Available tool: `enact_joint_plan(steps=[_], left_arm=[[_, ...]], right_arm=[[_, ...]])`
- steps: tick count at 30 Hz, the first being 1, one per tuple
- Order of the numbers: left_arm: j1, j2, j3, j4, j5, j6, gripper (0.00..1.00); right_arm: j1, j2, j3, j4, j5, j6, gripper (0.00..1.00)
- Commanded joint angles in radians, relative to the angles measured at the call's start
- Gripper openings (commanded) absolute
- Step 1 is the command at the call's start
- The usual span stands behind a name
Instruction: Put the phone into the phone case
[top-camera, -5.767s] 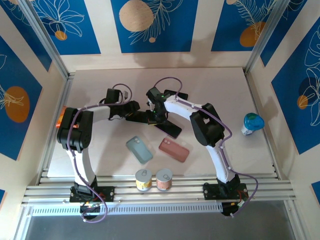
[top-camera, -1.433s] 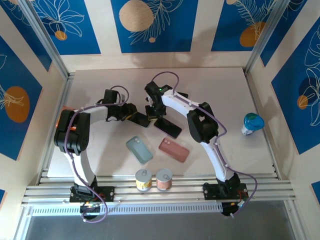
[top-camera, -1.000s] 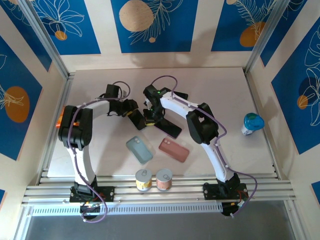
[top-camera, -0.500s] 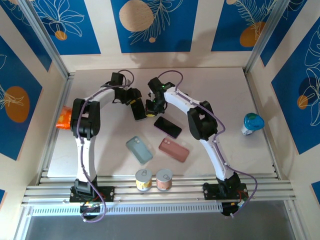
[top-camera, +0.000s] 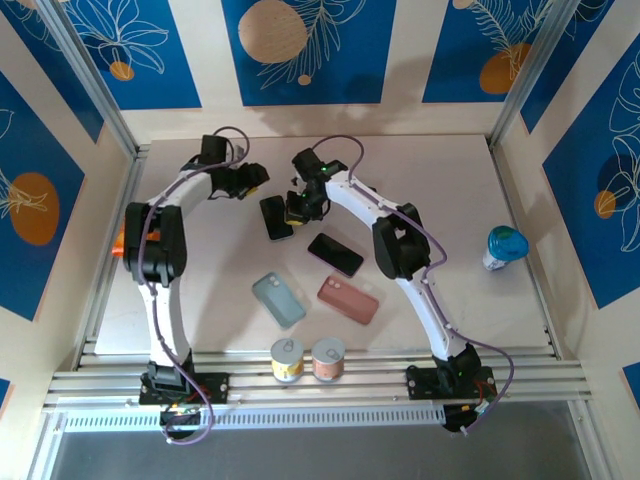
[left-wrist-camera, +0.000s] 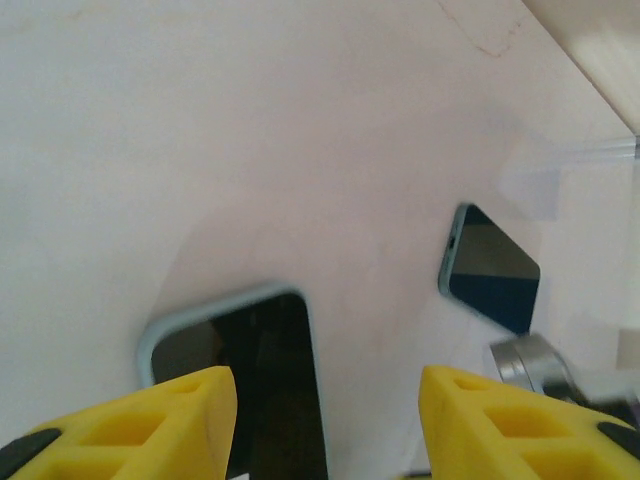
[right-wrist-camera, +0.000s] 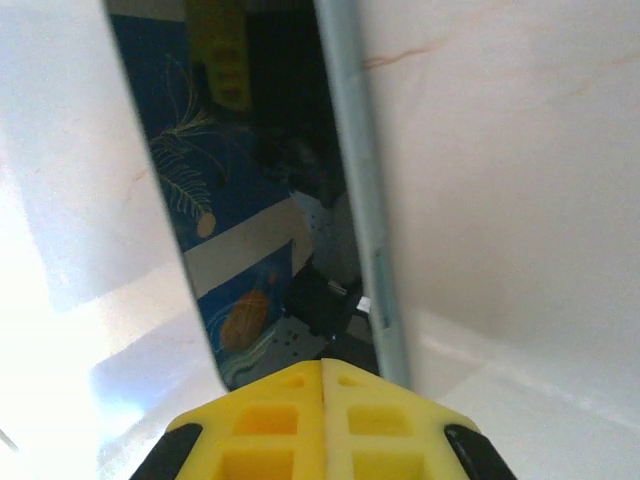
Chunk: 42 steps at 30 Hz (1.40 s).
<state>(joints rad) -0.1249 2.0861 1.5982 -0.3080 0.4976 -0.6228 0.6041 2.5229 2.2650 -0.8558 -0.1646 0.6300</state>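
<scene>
- Phone (top-camera: 275, 218) lies flat on the table (top-camera: 450, 190), left of centre towards the far side, between the two gripper tips.
- In the left wrist view a pale blue-grey case rim (left-wrist-camera: 222, 303) runs round its dark screen, so it looks seated in the case.
- Right gripper (right-wrist-camera: 322, 385): fingers pressed together with nothing between them, tip at the phone's right edge. Can't confirm actual contact.
- Left gripper (left-wrist-camera: 322, 395): fingers spread apart and empty, just above and left of the phone, not touching it.
- Second phone (top-camera: 335, 254), black with no case, lies just to the near right of the first, apart from it.
- Spare blue-grey case (top-camera: 278, 300) and pink case (top-camera: 348, 300) lie side by side nearer the arm bases.
- Two cans (top-camera: 287, 359) stand close together at the near edge.
- Blue-lidded bottle (top-camera: 505, 247) stands well apart on the right.
</scene>
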Motion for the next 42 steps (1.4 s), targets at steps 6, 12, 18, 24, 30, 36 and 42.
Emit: enact_joint_plan(steps=[6, 12, 18, 24, 30, 36, 42], left_arm=[[0.011, -0.279, -0.337, 0.121, 0.037, -0.045, 0.52], [0.055, -0.384, -0.498, 0.197, 0.092, -0.096, 0.52], [0.118, -0.472, -0.596, 0.241, 0.141, -0.137, 0.52], [0.144, -0.568, -0.624, 0.158, 0.13, -0.095, 0.53], [0.161, -0.622, -0.643, 0.102, 0.129, -0.071, 0.53], [0.163, -0.644, -0.648, 0.049, 0.117, -0.039, 0.54], [0.162, -0.671, -0.667, -0.019, 0.099, 0.01, 0.54]], right_arm=[[0.054, -0.036, -0.022, -0.041, -0.03, -0.039, 0.0], [0.054, -0.026, -0.052, -0.011, -0.046, -0.017, 0.0], [0.035, 0.014, -0.033, 0.009, -0.063, 0.021, 0.0], [0.013, 0.09, 0.083, -0.001, -0.095, 0.052, 0.0], [0.003, 0.202, 0.271, -0.073, -0.125, 0.074, 0.0], [-0.002, 0.228, 0.297, -0.038, -0.126, 0.114, 0.0], [-0.003, 0.322, 0.44, -0.01, -0.175, 0.17, 0.0]])
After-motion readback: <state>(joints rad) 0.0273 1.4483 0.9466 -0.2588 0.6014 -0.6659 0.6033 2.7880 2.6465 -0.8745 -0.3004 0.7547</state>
